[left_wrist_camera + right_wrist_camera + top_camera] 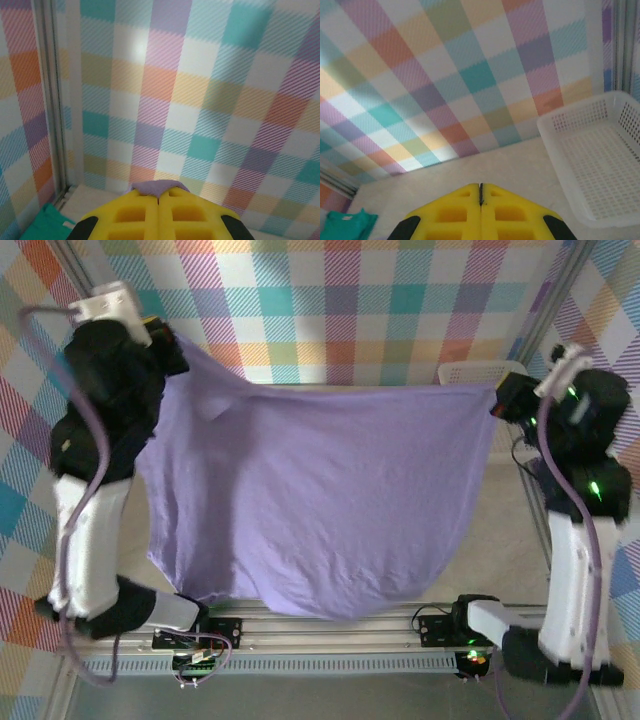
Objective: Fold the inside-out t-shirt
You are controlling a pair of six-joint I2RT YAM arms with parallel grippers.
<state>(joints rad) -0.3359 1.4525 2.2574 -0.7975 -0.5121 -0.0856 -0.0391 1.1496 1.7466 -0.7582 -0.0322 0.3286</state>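
The lavender t-shirt [320, 500] hangs stretched in the air to the left of the white mesh basket [592, 160], its upper edge taut between both arms. The left gripper [158, 196] is clamped on one corner, a tuft of purple cloth poking past its yellow fingers [135, 215]. The right gripper [480, 189], just beside the basket, pinches the other corner. The basket's perforated floor shows bare. A teal garment [347, 224] lies well left of it.
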